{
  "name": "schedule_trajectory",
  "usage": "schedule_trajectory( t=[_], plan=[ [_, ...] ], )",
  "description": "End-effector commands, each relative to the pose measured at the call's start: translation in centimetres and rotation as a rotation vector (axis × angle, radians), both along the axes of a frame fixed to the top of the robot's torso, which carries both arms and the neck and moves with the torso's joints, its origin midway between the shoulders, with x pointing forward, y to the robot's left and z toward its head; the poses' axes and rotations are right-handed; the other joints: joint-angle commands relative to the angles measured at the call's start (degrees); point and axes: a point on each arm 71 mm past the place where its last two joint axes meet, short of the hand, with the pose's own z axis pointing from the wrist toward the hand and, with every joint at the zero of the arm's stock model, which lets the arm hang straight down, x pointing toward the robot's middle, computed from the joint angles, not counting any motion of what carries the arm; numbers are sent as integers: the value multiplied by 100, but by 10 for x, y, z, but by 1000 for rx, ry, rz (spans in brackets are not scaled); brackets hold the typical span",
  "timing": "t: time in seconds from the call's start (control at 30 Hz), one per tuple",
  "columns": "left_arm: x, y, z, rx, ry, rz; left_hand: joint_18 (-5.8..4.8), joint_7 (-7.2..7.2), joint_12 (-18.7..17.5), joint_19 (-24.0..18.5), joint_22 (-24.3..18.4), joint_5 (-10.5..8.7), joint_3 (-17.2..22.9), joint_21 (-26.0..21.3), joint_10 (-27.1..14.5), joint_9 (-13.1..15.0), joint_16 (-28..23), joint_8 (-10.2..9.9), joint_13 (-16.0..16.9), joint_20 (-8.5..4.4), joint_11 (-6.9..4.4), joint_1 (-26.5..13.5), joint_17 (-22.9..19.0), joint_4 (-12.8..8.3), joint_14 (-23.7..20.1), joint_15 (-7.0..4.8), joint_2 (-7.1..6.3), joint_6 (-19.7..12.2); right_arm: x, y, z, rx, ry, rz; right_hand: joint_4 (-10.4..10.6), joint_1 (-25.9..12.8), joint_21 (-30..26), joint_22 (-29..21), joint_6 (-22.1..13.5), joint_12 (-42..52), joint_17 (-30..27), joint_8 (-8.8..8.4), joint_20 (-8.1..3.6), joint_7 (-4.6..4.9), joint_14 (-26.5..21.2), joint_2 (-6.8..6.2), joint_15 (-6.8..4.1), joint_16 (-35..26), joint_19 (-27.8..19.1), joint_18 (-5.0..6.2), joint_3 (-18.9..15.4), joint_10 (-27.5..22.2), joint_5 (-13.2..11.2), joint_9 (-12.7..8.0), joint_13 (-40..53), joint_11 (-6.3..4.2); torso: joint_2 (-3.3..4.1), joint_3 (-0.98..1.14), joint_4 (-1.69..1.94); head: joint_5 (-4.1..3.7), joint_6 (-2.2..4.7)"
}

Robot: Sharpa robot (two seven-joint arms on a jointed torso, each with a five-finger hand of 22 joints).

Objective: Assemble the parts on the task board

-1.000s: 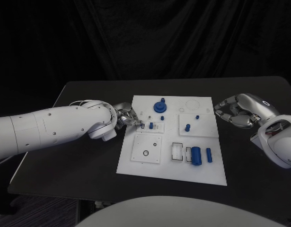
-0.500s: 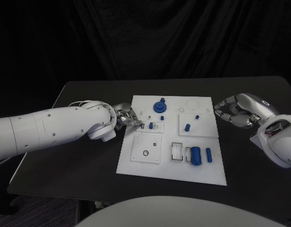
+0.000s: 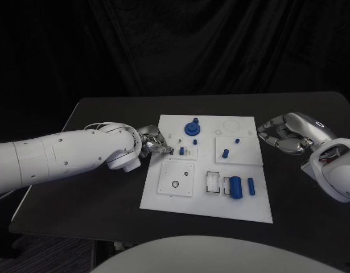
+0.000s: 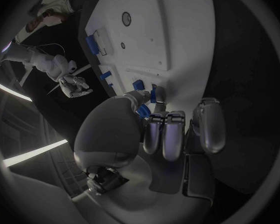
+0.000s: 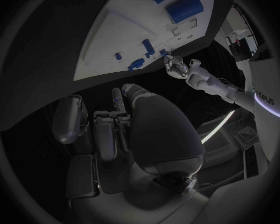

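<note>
The white task board [image 3: 163,196] lies mid-table. On it are a blue gear-like part [image 3: 193,127], a small peg [image 3: 182,151], another peg [image 3: 226,152] and a blue cylinder [image 3: 236,186]. My left hand [image 3: 153,142] is at the board's left edge, fingers curled. Its thumb and a finger pinch a small blue peg [image 4: 154,93] just over the board's rim [image 4: 177,45]. My right hand [image 3: 283,136] hovers off the board's right edge with its fingers curled in. Nothing shows between its thumb and finger.
The black table [image 3: 101,187] runs on each side of the board. A short blue peg [image 3: 251,186] lies beside the cylinder. Empty slots [image 3: 213,182] and a round hole [image 3: 176,183] sit in the board's near half.
My left hand has shifted very slightly at the board's left edge. The right hand and the parts on the board have not moved.
</note>
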Motion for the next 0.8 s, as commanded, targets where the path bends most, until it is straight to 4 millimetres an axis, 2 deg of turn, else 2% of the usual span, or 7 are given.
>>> schedule_trajectory(
  t=[0.03, 0.8],
  plan=[
    [-2, -3, -2, -10, 5, -16, 105, -151, -3, -44, 1028, 26, 57, -31, 585, -2, 15, -14, 1508, -6, -33, 50, 1510, -9, 596, -33, 29, 137, -1, -1, -1, -2, 3, -13, -13, 59, -22, 849, -7, -29, 1458, -32, -12, 19, 575, 2, 26, -25, -19, 93, 34, 448, 14, -7, 1273, 36, 1, 0, 2, 0, -1],
    [-4, -2, -3, -18, -8, -4, 111, -147, -3, -61, 1019, 63, 93, -59, 585, -12, 15, -35, 1508, -4, -30, 57, 1510, -41, 596, -30, 31, 150, -1, -1, -2, -4, 7, -14, -19, 53, -28, 850, -5, -32, 1453, -33, -11, 24, 573, -2, 29, -28, -19, 93, 39, 445, 23, -8, 1268, 40, 1, 1, 0, -2, -1]
  ],
)
